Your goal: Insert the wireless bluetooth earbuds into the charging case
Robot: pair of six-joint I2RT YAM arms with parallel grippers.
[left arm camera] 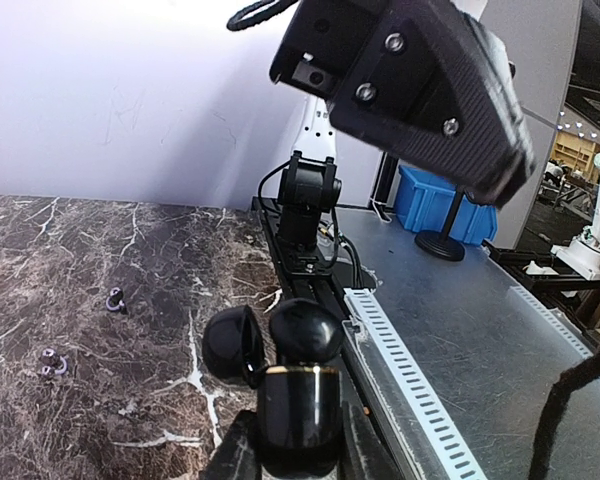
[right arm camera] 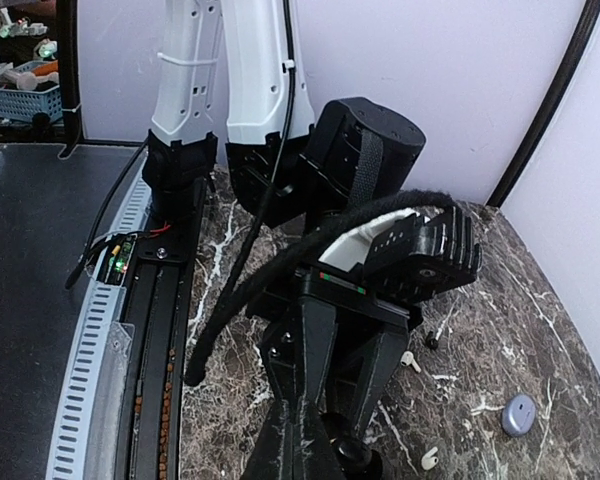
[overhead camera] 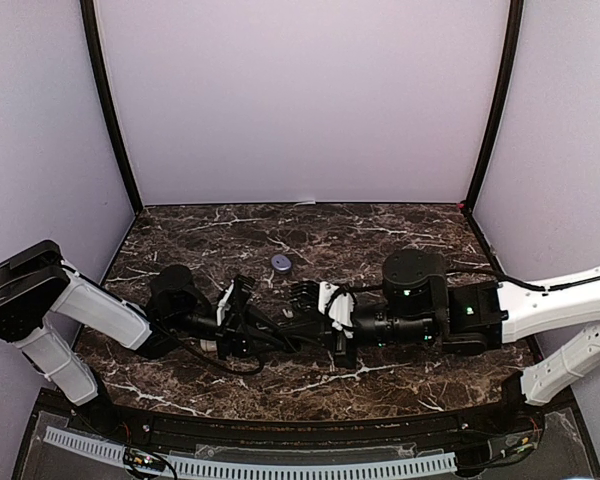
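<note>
The left pincer (left arm camera: 296, 445) gripped the open black charging case (left arm camera: 298, 395) over the tabletop's (overhead camera: 400, 225) near middle. The right pincer (overhead camera: 302, 300), closed, hung just beside it; loose wireless bluetooth earbuds (right arm camera: 410, 360) lay on the tabletop near a grey disc (right arm camera: 520, 413).

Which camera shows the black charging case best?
Left wrist view: the charging case, lid open, sits close up in the left gripper. From above it's lost in dark clutter; the right wrist view gives no clear sight.

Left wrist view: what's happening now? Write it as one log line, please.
left gripper: shut on case | lid: open | right gripper: shut | white earbuds: loose on table
</note>
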